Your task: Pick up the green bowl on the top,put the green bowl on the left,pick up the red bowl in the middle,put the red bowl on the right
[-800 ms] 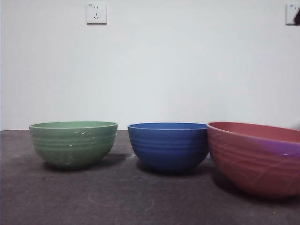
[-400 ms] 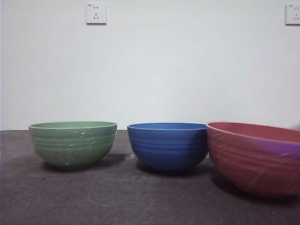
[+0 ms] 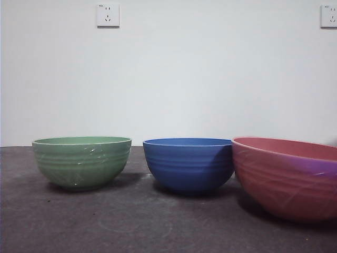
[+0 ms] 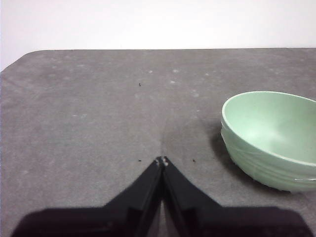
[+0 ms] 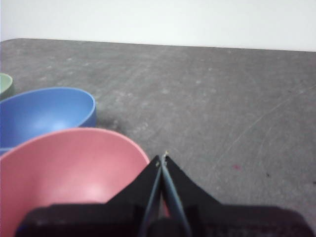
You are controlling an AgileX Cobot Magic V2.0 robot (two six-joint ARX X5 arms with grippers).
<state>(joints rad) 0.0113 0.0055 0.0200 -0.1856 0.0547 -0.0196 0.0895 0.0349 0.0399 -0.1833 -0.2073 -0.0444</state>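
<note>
Green bowl: you see the green bowl upright on the desk, at the left end of a row of three, apart from the blue bowl, nothing inside it. That is where the task wants it, so this half looks done.
Red bowl: the red bowl sits at the right end, nearest the front edge, its rim just beside the blue one; whether they touch you cannot tell. It appears placed too.
Blue bowl: it stands in the middle, likely the base of the former stack, left where it was.
Left gripper: the left gripper hangs above bare desk, near the green bowl but clear of it, its two black jaws pressed together on nothing.
Right gripper: the right gripper hovers close over the red bowl's rim, jaws pressed together, pinching nothing.
Judgement: with both bowls free and both grippers empty, you probably have only the arms to park.
Backdrop: a white wall with a socket behind.
</note>
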